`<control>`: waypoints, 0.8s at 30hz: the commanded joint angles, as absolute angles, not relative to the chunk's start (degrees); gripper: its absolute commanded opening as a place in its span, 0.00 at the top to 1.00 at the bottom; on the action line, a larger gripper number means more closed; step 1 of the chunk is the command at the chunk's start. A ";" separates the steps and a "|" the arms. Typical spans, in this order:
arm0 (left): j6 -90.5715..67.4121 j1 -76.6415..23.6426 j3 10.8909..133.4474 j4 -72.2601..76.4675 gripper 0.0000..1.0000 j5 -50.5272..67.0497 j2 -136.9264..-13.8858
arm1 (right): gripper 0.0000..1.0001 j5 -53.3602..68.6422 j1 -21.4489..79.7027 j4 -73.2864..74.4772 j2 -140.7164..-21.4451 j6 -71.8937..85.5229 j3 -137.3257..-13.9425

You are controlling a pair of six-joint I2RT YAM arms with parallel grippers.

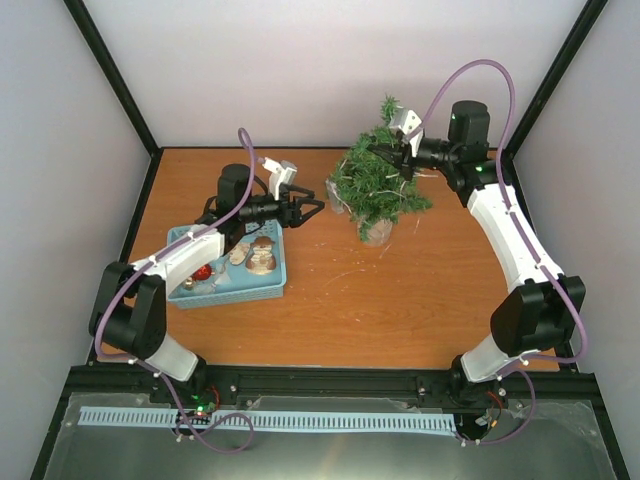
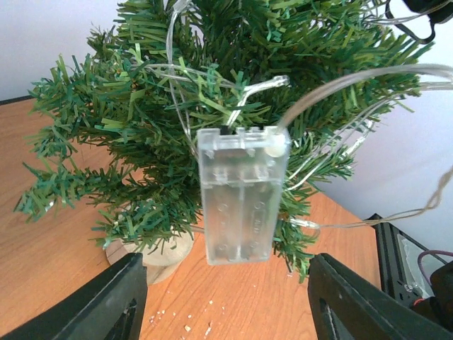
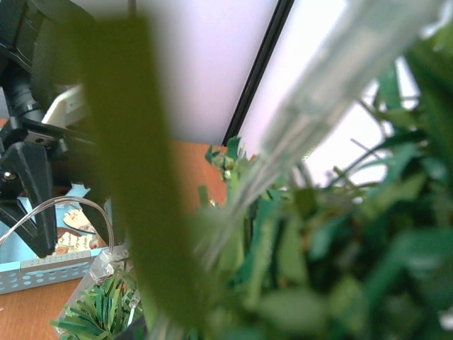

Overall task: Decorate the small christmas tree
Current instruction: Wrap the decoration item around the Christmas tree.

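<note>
The small christmas tree stood upright on the far right part of the wooden table, between the two arms. In the top view the right gripper was pushed into the upper branches. The needles covered its fingertips, so I could not tell if it was clenched on something or loose. The right wrist view did not help: it was filled with blurred green needles and one pale, clear band very near the lens, and no finger was sharp there.

The left gripper hung just left of the tree, released. In the left wrist view its two dark fingers stood wide apart at the lower corners, partly cut off, holding nothing. Only this view showed clearly a transparent battery box hanging in front of the branches, with thin clear wires looping from it. From above the box and wires were hard to make out.

A blue basket with ornaments lay under the left arm, which hid part of it.
</note>
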State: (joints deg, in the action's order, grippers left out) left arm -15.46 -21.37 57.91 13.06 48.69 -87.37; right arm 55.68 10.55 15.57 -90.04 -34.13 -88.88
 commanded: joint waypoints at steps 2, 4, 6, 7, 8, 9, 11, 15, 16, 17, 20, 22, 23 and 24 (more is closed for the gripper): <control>-15.11 -22.43 60.99 21.23 0.36 50.35 -91.11 | 0.86 57.00 10.20 16.03 -88.77 -35.15 -90.68; -16.42 -22.70 61.49 22.99 0.35 50.19 -92.42 | 0.85 56.70 10.20 15.77 -88.86 -34.99 -90.63; -17.93 -22.96 61.64 25.54 0.34 49.87 -93.28 | 0.85 56.49 10.20 15.57 -88.94 -34.79 -90.76; -18.74 -23.08 61.88 26.55 0.34 49.88 -93.92 | 0.84 56.36 10.20 15.51 -88.94 -34.73 -90.75; -19.58 -23.16 62.14 27.57 0.34 50.42 -94.40 | 0.84 56.13 10.18 15.35 -88.97 -34.64 -90.71; -20.68 -23.24 62.28 29.18 0.34 50.86 -94.70 | 0.83 55.86 10.19 15.30 -88.95 -34.53 -90.77; -22.02 -23.37 62.19 31.19 0.34 51.06 -95.08 | 0.83 55.47 10.20 15.29 -88.95 -34.62 -90.73; -21.95 -23.68 62.49 31.05 0.35 50.26 -95.65 | 0.82 54.97 10.20 15.23 -88.90 -34.61 -90.72; -21.83 -23.79 62.49 30.91 0.36 50.13 -95.67 | 0.82 54.79 10.20 15.14 -88.93 -34.59 -90.74; -21.80 -23.94 62.57 30.90 0.36 50.08 -95.65 | 0.82 54.69 10.20 15.12 -88.99 -34.58 -90.85; -21.57 -24.61 62.74 30.62 0.38 49.61 -95.50 | 0.80 54.60 10.20 14.99 -89.12 -34.50 -90.86; -20.66 -25.37 63.24 29.88 0.38 49.15 -95.32 | 0.79 54.44 10.15 14.86 -89.17 -34.41 -90.93; -20.00 -25.69 63.46 29.15 0.38 48.63 -95.36 | 0.79 54.41 10.19 14.78 -89.20 -34.33 -90.93; -19.47 -25.89 63.72 28.57 0.39 48.08 -95.36 | 0.79 54.40 10.19 14.72 -89.29 -34.23 -90.96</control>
State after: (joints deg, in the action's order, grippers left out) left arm -21.63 -24.43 60.64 27.49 49.15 -95.09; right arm 54.54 10.52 16.05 -90.04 -34.28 -89.21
